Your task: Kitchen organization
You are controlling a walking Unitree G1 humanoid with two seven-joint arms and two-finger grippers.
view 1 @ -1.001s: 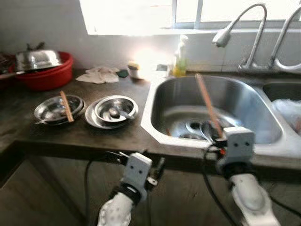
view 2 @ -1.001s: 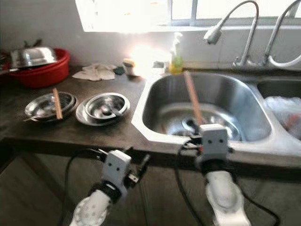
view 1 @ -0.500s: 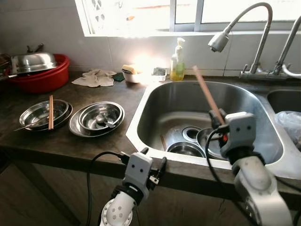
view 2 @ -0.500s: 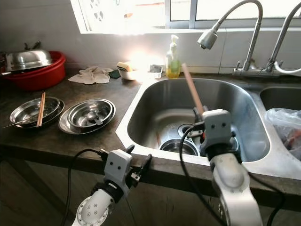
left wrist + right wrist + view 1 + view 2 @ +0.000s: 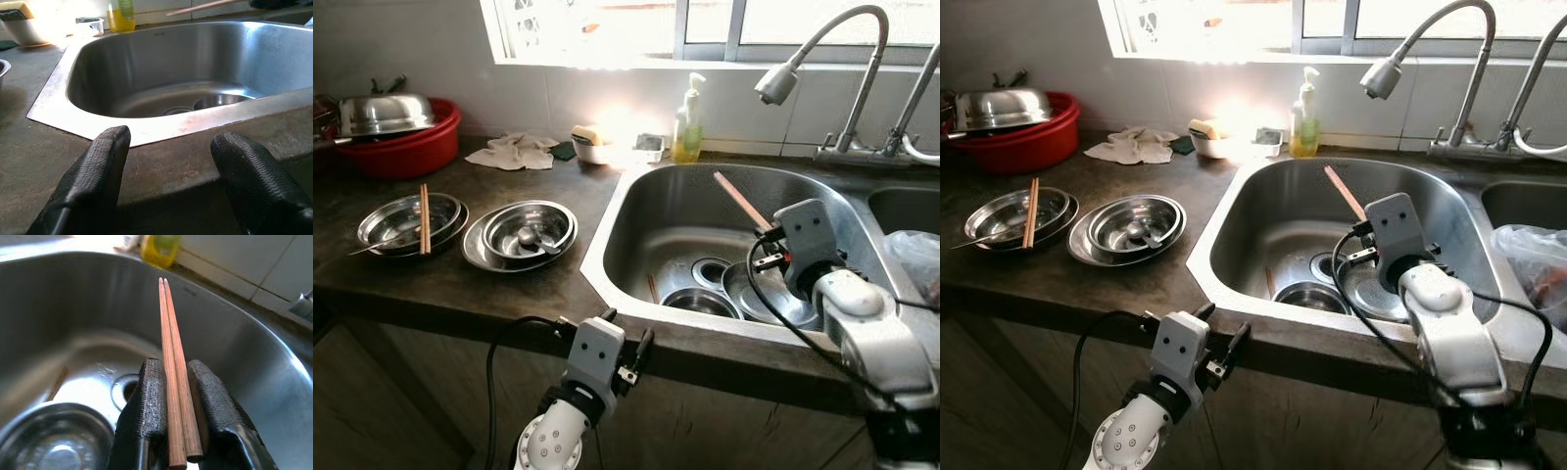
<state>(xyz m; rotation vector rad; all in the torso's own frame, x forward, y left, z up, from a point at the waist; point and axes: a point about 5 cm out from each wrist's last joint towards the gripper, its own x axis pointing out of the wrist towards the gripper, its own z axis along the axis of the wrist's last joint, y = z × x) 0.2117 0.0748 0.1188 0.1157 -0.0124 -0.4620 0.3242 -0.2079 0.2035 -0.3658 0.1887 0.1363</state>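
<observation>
Holding a pair of chopsticks (image 5: 173, 382), your right gripper (image 5: 178, 396) sits over the sink (image 5: 636, 211), fingers pressed on the two sticks side by side. From the head views the chopsticks (image 5: 740, 201) slant up and away from the gripper toward the back of the basin, well above its floor. Down in the basin you have two steel bowls: one bowl (image 5: 697, 303) near the front wall, another (image 5: 769, 294) just beside it under the right gripper, with the drain (image 5: 710, 268) behind them. A single thin stick (image 5: 652, 288) lies on the sink floor near the left wall.

Your left gripper (image 5: 171, 161) hangs low at the front edge of the tabletop (image 5: 509, 294), fingers (image 5: 105, 161) spread apart with nothing between them, pointed at the sink rim.

On the tabletop to the left of the sink you see two sets of stacked steel plates. The nearer plates (image 5: 524, 235) hold a spoon (image 5: 536, 238); the farther plates (image 5: 406, 220) carry another pair of chopsticks (image 5: 425, 217) laid across them. Behind those sits a red basin (image 5: 406, 152) with a steel lid (image 5: 384, 113) on it. A rag (image 5: 521, 153), a sponge dish (image 5: 590, 145) and a soap bottle (image 5: 686, 127) line the back under the window, and a tap (image 5: 822, 59) arches over the sink.
</observation>
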